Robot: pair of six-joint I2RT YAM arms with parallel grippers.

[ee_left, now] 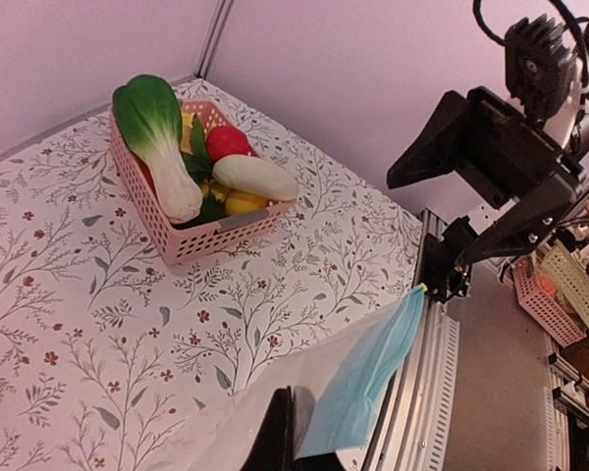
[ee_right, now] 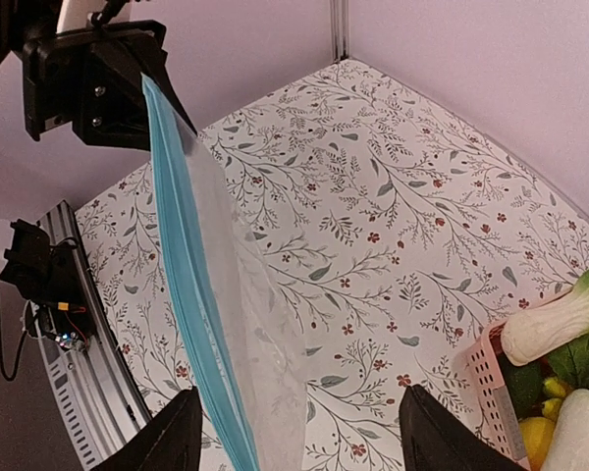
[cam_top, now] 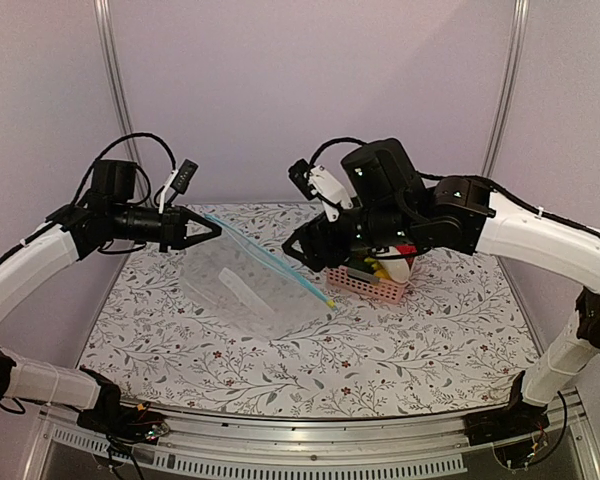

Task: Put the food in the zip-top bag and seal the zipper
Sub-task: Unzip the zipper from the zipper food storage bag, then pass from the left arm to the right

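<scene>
well, the left gripper (cam_top: pixel 213 229) is clamped on a corner of the clear bag (cam_top: pixel 235 285) by its blue zipper (cam_top: pixel 270 262), lifting that end off the flowered table (cam_top: pixel 430 350). the right gripper (cam_top: pixel 298 252), jaws wide and empty, hangs at the bag's 3 o'clock, partly hiding the pink basket (cam_top: pixel 365 288), where the bok choy (ee_left: pixel 157 137) and red fruit (ee_left: pixel 228 140) sit.

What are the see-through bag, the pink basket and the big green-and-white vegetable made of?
The bag: thin clear plastic film, glossy and crinkled, with a light-blue strip. The basket: rigid pink plastic, probably moulded, judging by its even slots. The vegetable: likely toy plastic or rubber; smooth, uniform, slightly shiny skin.
</scene>
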